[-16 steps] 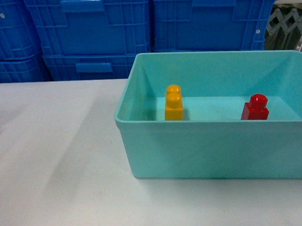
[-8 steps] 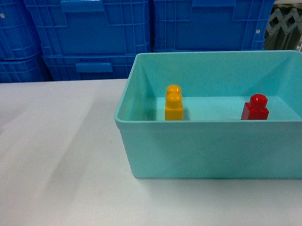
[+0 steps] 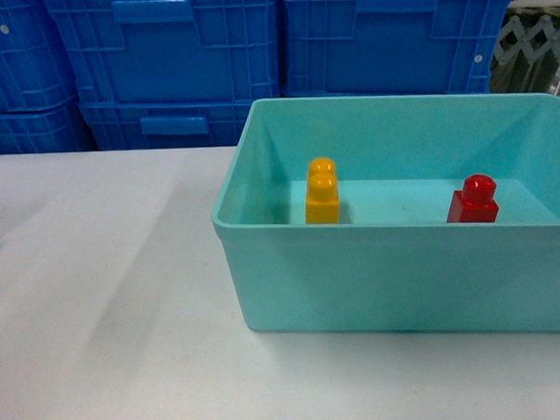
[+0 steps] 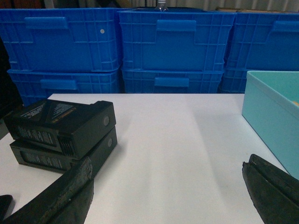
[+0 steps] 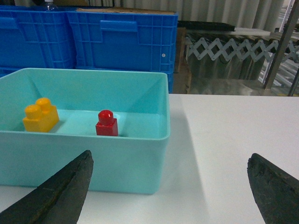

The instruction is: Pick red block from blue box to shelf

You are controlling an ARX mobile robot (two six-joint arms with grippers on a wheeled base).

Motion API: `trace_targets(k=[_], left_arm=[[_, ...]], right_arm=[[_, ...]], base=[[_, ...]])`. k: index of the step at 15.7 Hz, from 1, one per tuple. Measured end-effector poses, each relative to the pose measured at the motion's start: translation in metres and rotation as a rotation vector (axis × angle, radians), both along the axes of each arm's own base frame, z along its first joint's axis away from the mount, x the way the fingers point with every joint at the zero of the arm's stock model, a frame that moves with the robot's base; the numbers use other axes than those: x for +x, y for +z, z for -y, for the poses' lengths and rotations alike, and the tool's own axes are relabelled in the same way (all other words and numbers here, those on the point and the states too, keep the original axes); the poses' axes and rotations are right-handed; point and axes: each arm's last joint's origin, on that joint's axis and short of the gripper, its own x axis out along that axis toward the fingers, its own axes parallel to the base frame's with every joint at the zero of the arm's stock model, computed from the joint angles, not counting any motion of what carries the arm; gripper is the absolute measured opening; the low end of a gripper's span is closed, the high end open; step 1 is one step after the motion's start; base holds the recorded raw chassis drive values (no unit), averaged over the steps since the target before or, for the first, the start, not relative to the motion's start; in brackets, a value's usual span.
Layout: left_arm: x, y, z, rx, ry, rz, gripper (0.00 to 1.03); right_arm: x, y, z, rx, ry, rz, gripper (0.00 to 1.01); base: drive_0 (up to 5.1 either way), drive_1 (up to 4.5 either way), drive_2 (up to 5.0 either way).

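The red block (image 3: 473,201) (image 5: 106,123) stands upright on the floor of the blue box (image 3: 357,272) (image 5: 117,158), toward its right side in the head view. Neither gripper shows in the head view. My right gripper (image 5: 170,161) is open and empty, well above the table in front of the box's near right corner, well short of the block. My left gripper (image 4: 166,170) is open and empty over bare table, with the box's edge (image 4: 268,116) to its right. No shelf is in view.
An orange-yellow two-stud brick (image 3: 322,192) (image 5: 41,115) stands in the box left of the red one. Dark blue ribbed crates (image 3: 273,52) are stacked behind the table. Two stacked black battery packs (image 4: 63,133) lie left of the left gripper. A folding lattice gate (image 5: 233,53) stands at the far right.
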Motion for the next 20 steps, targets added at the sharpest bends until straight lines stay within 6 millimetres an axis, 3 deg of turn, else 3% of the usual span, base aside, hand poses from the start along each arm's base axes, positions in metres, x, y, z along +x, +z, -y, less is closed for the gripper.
trace_targets(k=[1, 3, 6, 10, 13, 14, 15, 16, 18, 20], left_arm=[[0.000, 0.000, 0.000, 0.000, 0.000, 0.000, 0.98], [0.000, 0.000, 0.000, 0.000, 0.000, 0.001, 0.98], [0.000, 0.000, 0.000, 0.000, 0.000, -0.001, 0.98], [0.000, 0.000, 0.000, 0.000, 0.000, 0.000, 0.98], [0.000, 0.000, 0.000, 0.000, 0.000, 0.000, 0.98], [0.000, 0.000, 0.000, 0.000, 0.000, 0.000, 0.98], [0.000, 0.000, 0.000, 0.000, 0.000, 0.000, 0.98], [0.000, 0.000, 0.000, 0.000, 0.000, 0.000, 0.98], [0.000, 0.000, 0.000, 0.000, 0.000, 0.000, 0.98], [0.000, 0.000, 0.000, 0.000, 0.000, 0.000, 0.98]], right_arm=[[-0.001, -0.002, 0.000, 0.007, 0.004, -0.095, 0.98], [0.009, -0.005, 0.006, 0.041, -0.024, -0.469, 0.98], [0.033, 0.011, 0.007, 0.069, -0.027, -0.483, 0.98], [0.098, 0.091, -0.007, 0.128, 0.025, -0.360, 0.98], [0.182, 0.151, -0.041, 0.183, 0.056, -0.415, 0.98], [0.204, 0.157, -0.053, 0.198, 0.076, -0.467, 0.98], [0.230, 0.154, -0.068, 0.221, 0.097, -0.543, 0.98], [0.291, 0.101, -0.099, 0.167, 0.049, -0.709, 0.98], [0.306, 0.054, -0.104, 0.108, 0.004, -0.796, 0.98], [0.308, 0.038, -0.104, 0.086, 0.002, -0.808, 0.98]], base=[[0.0, 0.00, 0.0], [0.0, 0.00, 0.0], [0.0, 0.00, 0.0], [0.0, 0.00, 0.0], [0.0, 0.00, 0.0], [0.0, 0.00, 0.0], [0.0, 0.00, 0.0], [0.0, 0.00, 0.0], [0.0, 0.00, 0.0], [0.0, 0.00, 0.0]])
